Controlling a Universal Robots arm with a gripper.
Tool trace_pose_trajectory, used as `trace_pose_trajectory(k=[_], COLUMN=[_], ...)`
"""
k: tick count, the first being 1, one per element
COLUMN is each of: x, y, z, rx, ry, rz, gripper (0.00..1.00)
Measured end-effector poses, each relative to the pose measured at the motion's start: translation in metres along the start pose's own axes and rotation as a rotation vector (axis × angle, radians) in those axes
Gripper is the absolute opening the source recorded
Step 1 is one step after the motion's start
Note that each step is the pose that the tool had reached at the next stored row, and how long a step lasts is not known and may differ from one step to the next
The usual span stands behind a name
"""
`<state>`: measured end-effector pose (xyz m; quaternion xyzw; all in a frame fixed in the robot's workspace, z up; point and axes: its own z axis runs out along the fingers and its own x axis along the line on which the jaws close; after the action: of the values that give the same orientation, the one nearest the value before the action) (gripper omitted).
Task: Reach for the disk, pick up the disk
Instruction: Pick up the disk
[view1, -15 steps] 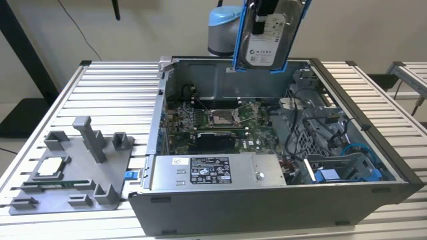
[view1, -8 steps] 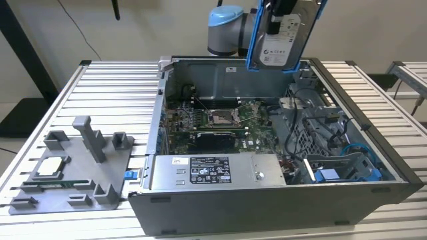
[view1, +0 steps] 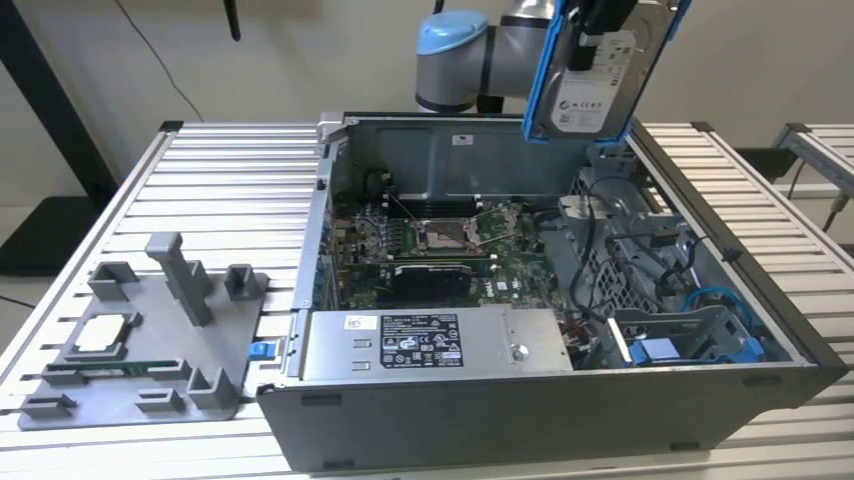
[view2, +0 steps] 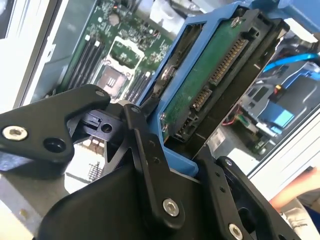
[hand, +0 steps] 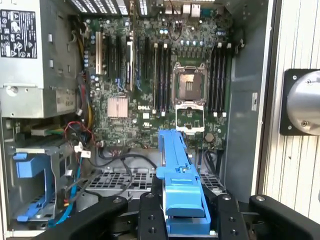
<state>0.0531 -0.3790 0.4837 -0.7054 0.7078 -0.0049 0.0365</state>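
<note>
Nearest your wrist cameras were the black metal linkages of the gripper (hand: 182, 220), and its fingers (view2: 145, 150) were clamped on the disk (view1: 597, 75), a flat silver-grey hard drive framed by blue plastic rails. You had it lifted clear: in the exterior view the disk hung upright from the arm, high above the far wall of the open grey computer case (view1: 534, 420), touching nothing else. Its white printed label faced the exterior camera, but the writing on it was too small to read. In the second wrist view you saw its green circuit-board underside and black connector (view2: 220, 75); in the first wrist view only its blue rail edge (hand: 177, 175) showed between the fingers.

Below it lay the green motherboard (hand: 165, 90) with its empty silver processor socket (hand: 190, 85). The grey power supply box (view1: 434, 342) carried a black-and-white label; I leave its print unread. A blue plastic drive bay (view1: 694, 345) sat in the case's corner on the exterior view's right.

The case stood on a table of ribbed aluminium slats (view1: 227, 170). On the exterior view's left rested a grey plastic fixture tray (view1: 147, 340) holding a small square silver chip (view1: 104, 333). Behind the table you had a plain pale wall (view1: 307, 50).
</note>
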Motion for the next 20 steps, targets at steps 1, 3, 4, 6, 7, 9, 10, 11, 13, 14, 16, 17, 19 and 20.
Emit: trace_pose_trajectory(k=[1, 3, 4, 6, 7, 9, 10, 11, 13, 14, 16, 17, 19, 20], x=[0.0000, 0.0000, 0.0000, 0.0000, 0.0000, 0.0000, 0.0000, 0.0000, 0.0000, -0.0001, -0.0001, 0.0000, 0.0000, -0.0001], y=[-0.0040, -0.0117, -0.0149, -0.0213, -0.0243, -0.0305, -0.0337, -0.0366, -0.0414, -0.0420, -0.0422, -0.0423, -0.0425, -0.0426], z=[0.0003, 0.0009, 0.0012, 0.0016, 0.0019, 0.0022, 0.0025, 0.0027, 0.0030, 0.0031, 0.0031, 0.0030, 0.0031, 0.0031], rx=[0.0000, 0.0000, 0.0000, 0.0000, 0.0000, -0.0001, 0.0000, -0.0001, -0.0001, -0.0001, -0.0001, -0.0001, 0.0000, -0.0001], ry=[-0.0001, -0.0001, -0.0001, -0.0001, -0.0002, -0.0001, -0.0002, -0.0002, -0.0003, -0.0004, -0.0001, -0.0001, -0.0002, -0.0002], rz=[0.000, 0.000, 0.000, -0.001, -0.001, -0.001, -0.001, -0.002, -0.002, -0.002, -0.002, -0.002, -0.002, -0.002], gripper=[0.00, 0.00, 0.00, 0.00, 0.00, 0.00, 0.00, 0.00, 0.00, 0.00, 0.00, 0.00, 0.00, 0.00])
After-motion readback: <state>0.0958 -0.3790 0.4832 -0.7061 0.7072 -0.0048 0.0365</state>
